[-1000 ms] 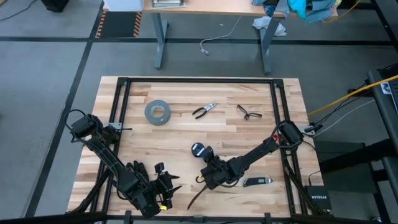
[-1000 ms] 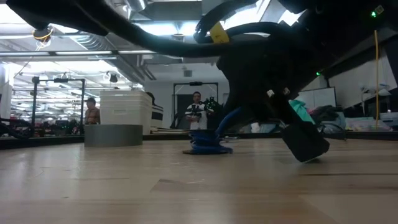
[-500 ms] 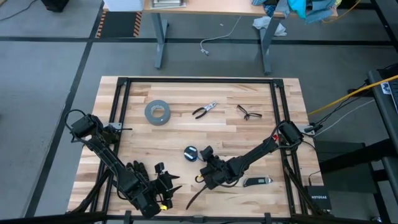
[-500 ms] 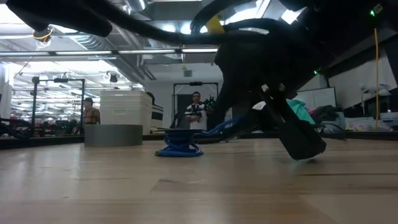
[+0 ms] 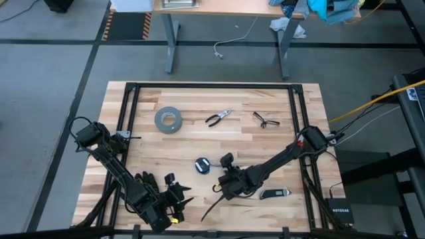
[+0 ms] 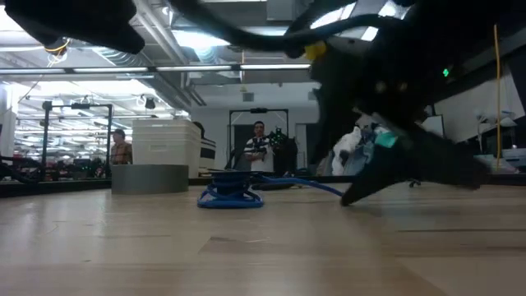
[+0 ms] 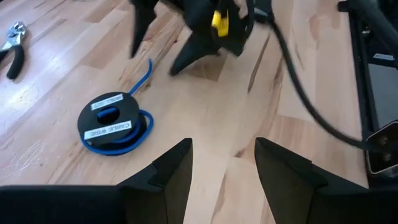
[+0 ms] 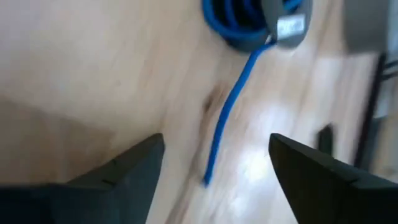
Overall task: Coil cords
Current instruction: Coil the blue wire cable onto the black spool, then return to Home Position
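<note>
The cords (image 5: 202,165) are a small round bundle of blue wire with a black labelled band. It lies flat on the table's middle and also shows in the left wrist view (image 7: 112,122) and the low view (image 6: 230,196). Its loose blue tail (image 8: 224,118) runs along the wood toward my right gripper (image 5: 224,167). That gripper stands open just to the right of the bundle, fingers either side of the tail's end and touching nothing. My left gripper (image 7: 221,152) waits open near the table's front edge (image 5: 184,197), empty.
A grey tape roll (image 5: 168,119), pliers (image 5: 218,117) and small cutters lie toward the far side. A small dark tool (image 5: 274,194) lies on the near side of my right arm. A black cable (image 5: 209,209) trails to the near edge. People stand in the room beyond (image 6: 260,146).
My right gripper has opened and let go of the cord bundle, and its wrist has rolled. The bundle has slid along the table toward the left edge, away from the gripper, and now lies flat with its blue tail trailing behind it.
</note>
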Available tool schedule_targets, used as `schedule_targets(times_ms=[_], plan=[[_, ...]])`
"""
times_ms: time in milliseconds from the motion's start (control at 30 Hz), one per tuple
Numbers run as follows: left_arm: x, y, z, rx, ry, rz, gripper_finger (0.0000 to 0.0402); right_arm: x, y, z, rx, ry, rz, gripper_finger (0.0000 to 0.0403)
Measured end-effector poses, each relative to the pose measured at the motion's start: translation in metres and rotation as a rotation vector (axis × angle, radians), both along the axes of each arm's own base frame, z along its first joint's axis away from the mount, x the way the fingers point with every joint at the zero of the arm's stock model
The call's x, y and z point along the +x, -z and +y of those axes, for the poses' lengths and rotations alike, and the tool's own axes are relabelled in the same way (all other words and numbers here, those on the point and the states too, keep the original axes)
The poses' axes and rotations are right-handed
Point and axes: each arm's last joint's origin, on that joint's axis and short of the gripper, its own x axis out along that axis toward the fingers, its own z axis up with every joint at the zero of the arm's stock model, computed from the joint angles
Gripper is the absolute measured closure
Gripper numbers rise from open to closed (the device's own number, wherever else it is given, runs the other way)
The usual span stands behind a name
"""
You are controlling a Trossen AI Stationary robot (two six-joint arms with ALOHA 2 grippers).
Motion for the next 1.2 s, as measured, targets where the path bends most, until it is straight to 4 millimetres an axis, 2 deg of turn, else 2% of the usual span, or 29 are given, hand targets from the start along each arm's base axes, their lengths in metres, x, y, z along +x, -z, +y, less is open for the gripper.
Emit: schedule_targets(times_ms=[233,400,567,667,767,967,1000,1100,1200], plan=[[-0.002,0.002,0.002,-0.01,-0.023,0.011,0.0235,-0.024,-0.021,-0.003,0.224,0.165,0.107,0.0095],[-0.001,0.001,0.002,-0.003,-0.03,0.001,0.0235,-0.04,-0.057,0.005,0.42,0.295,0.004,0.0095],[-0.001,0.001,0.002,0.059,0.001,0.011,0.0235,-0.064,-0.103,0.028,0.588,0.26,-0.181,0.0102],[-0.002,-0.007,0.005,0.095,0.031,0.016,0.0236,-0.081,-0.125,0.035,0.668,0.238,-0.225,0.0137],[-0.003,-0.024,0.011,0.076,0.05,0.0,0.0251,-0.096,-0.142,0.037,0.71,0.244,-0.275,0.02],[-0.007,-0.06,0.029,0.047,0.095,-0.034,0.0332,-0.123,-0.15,0.035,0.665,0.265,-0.224,0.0366],[-0.008,-0.066,0.032,0.046,0.106,-0.038,0.0348,-0.126,-0.151,0.035,0.656,0.263,-0.216,0.0384],[-0.009,-0.079,0.042,0.053,0.119,-0.054,0.039,-0.131,-0.151,0.035,0.636,0.266,-0.207,0.0384],[-0.009,-0.091,0.053,0.075,0.119,-0.068,0.0391,-0.134,-0.157,0.031,0.654,0.273,-0.219,0.0385]])
